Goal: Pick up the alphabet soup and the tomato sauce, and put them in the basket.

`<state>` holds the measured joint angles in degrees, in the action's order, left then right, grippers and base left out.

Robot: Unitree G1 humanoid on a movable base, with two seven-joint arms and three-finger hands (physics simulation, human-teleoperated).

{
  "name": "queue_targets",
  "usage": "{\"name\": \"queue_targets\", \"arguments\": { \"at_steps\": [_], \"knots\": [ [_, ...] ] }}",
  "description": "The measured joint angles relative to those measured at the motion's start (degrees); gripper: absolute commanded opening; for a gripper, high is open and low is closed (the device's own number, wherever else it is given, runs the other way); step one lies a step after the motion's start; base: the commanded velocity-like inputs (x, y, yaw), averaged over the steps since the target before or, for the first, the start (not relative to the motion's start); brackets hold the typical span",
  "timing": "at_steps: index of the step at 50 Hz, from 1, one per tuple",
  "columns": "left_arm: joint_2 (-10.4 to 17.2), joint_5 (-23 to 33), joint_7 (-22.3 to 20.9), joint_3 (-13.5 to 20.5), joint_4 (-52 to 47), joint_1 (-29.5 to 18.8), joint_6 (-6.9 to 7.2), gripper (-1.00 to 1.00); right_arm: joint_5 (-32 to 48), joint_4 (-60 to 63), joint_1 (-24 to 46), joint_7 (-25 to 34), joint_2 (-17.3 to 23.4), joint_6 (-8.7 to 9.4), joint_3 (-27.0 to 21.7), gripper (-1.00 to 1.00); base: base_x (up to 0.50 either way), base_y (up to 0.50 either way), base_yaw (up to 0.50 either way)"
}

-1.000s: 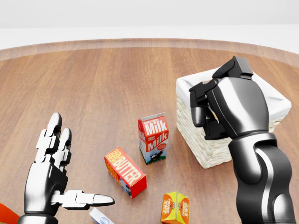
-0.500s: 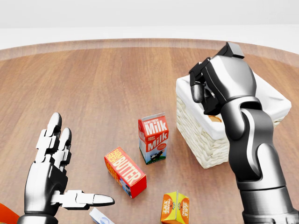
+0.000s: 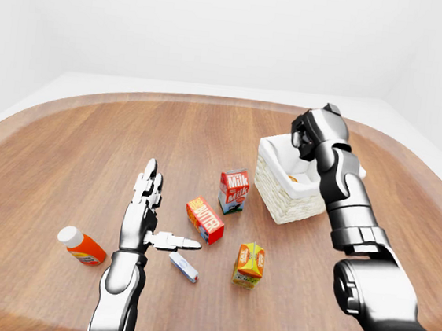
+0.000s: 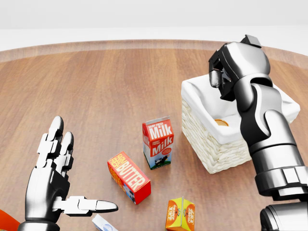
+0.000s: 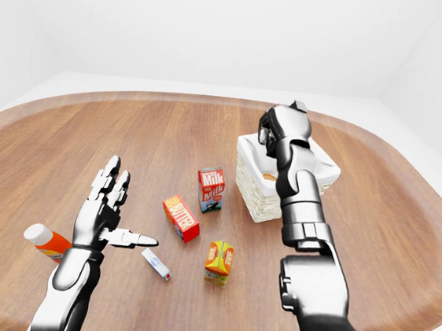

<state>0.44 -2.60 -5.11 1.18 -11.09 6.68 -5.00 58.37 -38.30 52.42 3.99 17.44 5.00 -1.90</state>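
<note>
Wood-grained tabletop (image 4: 120,82) spreads beneath both my hands. My left hand (image 4: 53,178) hovers low over the table with its fingers (image 4: 55,142) straight and spread, thumb stuck out sideways, holding nothing. Just past that thumb tip, toward the head view's right, lies a red butter box (image 4: 129,177), and beyond it a milk carton (image 4: 158,143) stands upright. Below the thumb a small white-and-blue packet (image 3: 183,267) lies flat, with an orange juice carton (image 3: 249,264) further right. Well to the left of my left wrist, an orange bottle with a white cap (image 3: 80,246) lies on its side. My right hand (image 4: 231,67) is raised above the white-lined wicker basket (image 4: 207,139), fingers curled inward; whether they grip anything I cannot tell. Below those fingers, inside the basket, an orange-topped round object (image 4: 221,122) shows against the liner; I cannot tell which can it is.
</note>
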Motion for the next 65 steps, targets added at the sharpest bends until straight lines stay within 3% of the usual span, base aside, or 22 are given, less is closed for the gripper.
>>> {"name": "queue_targets", "arguments": {
  "at_steps": [13, 24, 65],
  "knots": [
    [0.00, 0.00, 0.00, 0.00, 0.00, 0.00, 0.00, 1.00, -2.19, -19.29, 7.88, -6.20, 2.39, 0.00, 0.78, -1.00, 0.00, 0.00, 0.00],
    [0.02, -0.03, -0.04, 0.01, 0.09, -0.06, 0.00, 1.00, -1.38, -28.21, 11.43, -9.07, 2.89, 0.00, 2.31, -1.00, 0.00, 0.00, 0.00],
    [0.15, -0.19, -0.50, 0.23, 1.68, -0.96, 0.00, 1.00, 8.48, -35.60, 12.68, -15.02, 0.56, 0.00, 5.08, -1.00, 0.00, 0.00, 0.00]
  ]
}}
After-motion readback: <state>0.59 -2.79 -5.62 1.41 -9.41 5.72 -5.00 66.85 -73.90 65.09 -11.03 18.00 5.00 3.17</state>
